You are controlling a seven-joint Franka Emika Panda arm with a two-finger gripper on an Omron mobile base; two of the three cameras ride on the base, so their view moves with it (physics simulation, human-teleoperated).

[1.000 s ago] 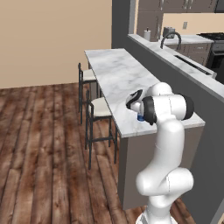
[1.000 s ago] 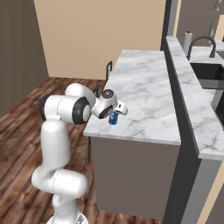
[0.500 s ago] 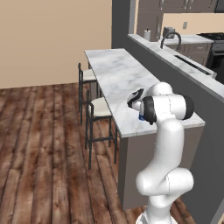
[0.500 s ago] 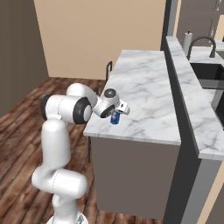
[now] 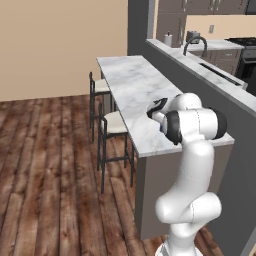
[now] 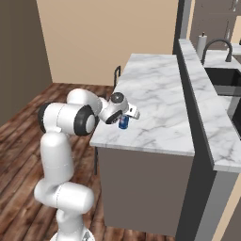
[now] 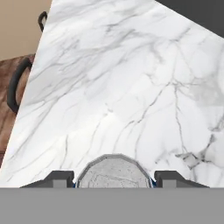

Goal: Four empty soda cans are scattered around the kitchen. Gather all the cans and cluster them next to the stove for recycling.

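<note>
marble counter, wood plank floor

A long white-grey marble table juts out from a raised grey ledge. Two bar stools with pale seats and black legs stand tucked along its outer edge on the wood plank floor. Beyond the ledge a dark curved faucet arches over a sink, a paper towel roll near it.
</note>
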